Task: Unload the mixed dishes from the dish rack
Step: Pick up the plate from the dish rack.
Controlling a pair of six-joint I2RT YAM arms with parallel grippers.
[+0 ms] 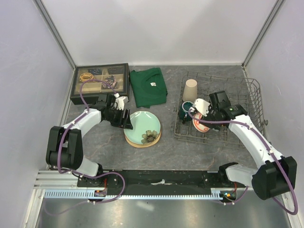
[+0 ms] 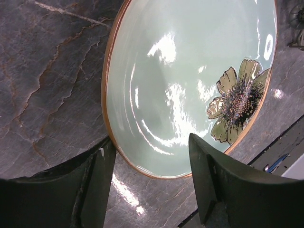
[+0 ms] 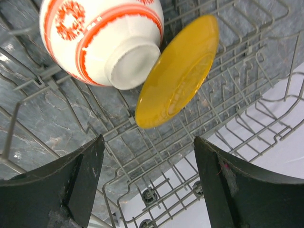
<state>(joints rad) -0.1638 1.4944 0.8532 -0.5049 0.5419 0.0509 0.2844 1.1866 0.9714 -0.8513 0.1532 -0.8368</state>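
Both spread: right gripper (image 3: 149, 142) over red-and-white bowl (image 3: 95, 38) inside dish rack (image 3: 228, 118); left gripper (image 2: 151, 140) outside it, at green plate's (image 2: 166, 71) rim.

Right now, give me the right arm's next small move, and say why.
Probably ease the right gripper down onto the yellow plate at its rim, then close. The gripper hangs open and empty over the rack, and the plate stands tilted on edge beside the bowl, roughly in line with the gripper's opening.

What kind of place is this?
Probably a robot test cell staged as a kitchen counter: plain white walls enclose a stone-look table, the left arm and right arm are bolted to it, and a dish rack holds a bowl.
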